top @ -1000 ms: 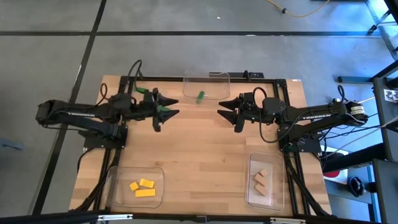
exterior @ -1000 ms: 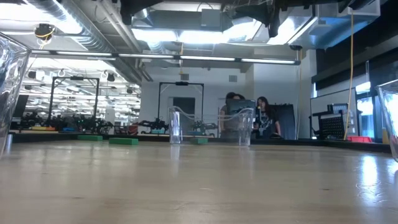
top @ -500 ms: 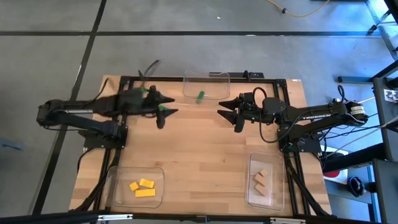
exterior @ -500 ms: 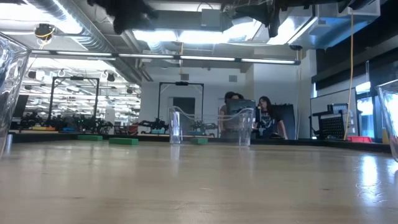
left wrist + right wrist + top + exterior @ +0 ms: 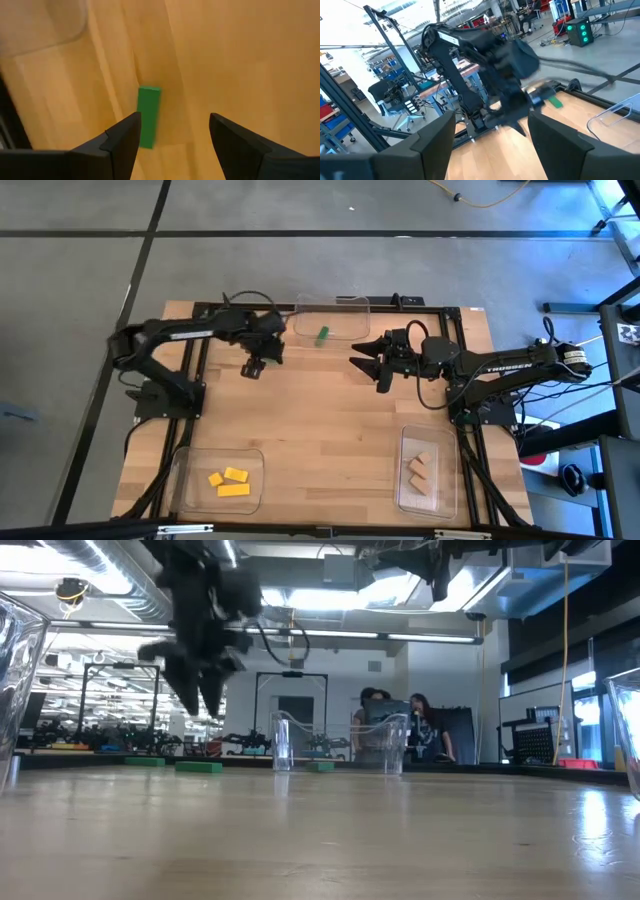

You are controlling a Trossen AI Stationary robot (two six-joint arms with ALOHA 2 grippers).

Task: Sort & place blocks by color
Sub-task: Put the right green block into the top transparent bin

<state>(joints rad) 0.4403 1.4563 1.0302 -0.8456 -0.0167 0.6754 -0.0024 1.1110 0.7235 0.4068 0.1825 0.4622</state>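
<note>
Hanging the left gripper [image 5: 173, 117], fingers spread wide and empty, over a small green bar-shaped block [image 5: 149, 116] lying flat on the bare wooden table [image 5: 320, 420], near a corner of the clear plastic rectangular tray [image 5: 333, 299] at the far edge. Holding the right gripper [image 5: 368, 365] open too, above the table's right-middle. Showing a second green block [image 5: 322, 335] lying inside that tray.

My table [image 5: 330, 430] was pale, smooth wood with a soft sheen. The trays [image 5: 333, 317] were clear, glossy plastic. My fingers [image 5: 120, 145] looked like matt dark plastic, and the green block [image 5: 148, 117] between them was painted matt.
</note>
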